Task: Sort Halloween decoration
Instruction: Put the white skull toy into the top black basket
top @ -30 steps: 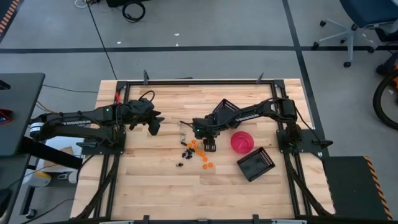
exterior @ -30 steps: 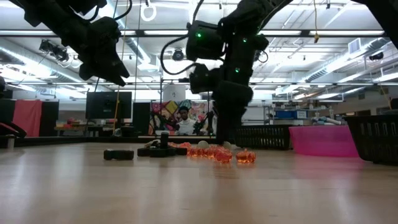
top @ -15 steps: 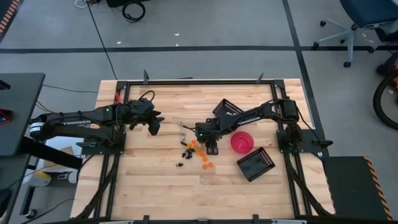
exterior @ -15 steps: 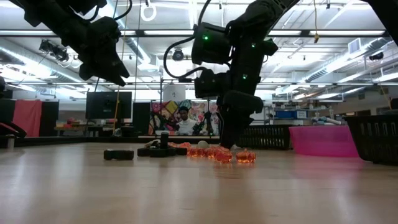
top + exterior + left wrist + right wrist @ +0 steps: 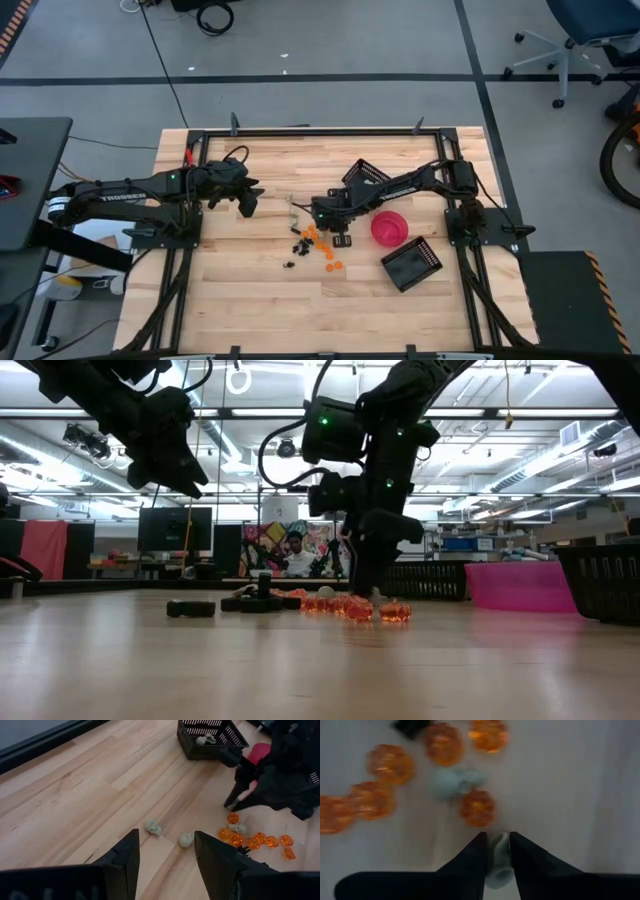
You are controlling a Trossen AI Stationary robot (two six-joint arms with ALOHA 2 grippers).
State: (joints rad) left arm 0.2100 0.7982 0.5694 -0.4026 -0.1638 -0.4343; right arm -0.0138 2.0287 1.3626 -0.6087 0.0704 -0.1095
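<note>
A wide workshop with ceiling lights lay behind the wooden counter (image 5: 250, 300), and a person sat far back in the low view. Two black slatted baskets stood on the counter: one (image 5: 364, 174) near the far edge by the right arm, holding a pale skull, and one (image 5: 411, 264) toward the near right. A pink bowl (image 5: 389, 228) sat between them.

The left hand (image 5: 247, 201) hung above the counter's left half, well apart from the trinkets, its fingers spread.

The right hand (image 5: 338, 236) was low over the right end of the trinket cluster, just beside the bowl. In its wrist view its fingers (image 5: 472, 857) were clamped on a pale trinket (image 5: 498, 861).

The orange trinkets (image 5: 319, 240) lay in a loose clutch at mid-counter, with black trinkets (image 5: 297, 246) just to their left. Two pale skulls (image 5: 169, 832) lay apart from the heap, toward the left arm, and another (image 5: 455, 782) lay among the orange ones.
</note>
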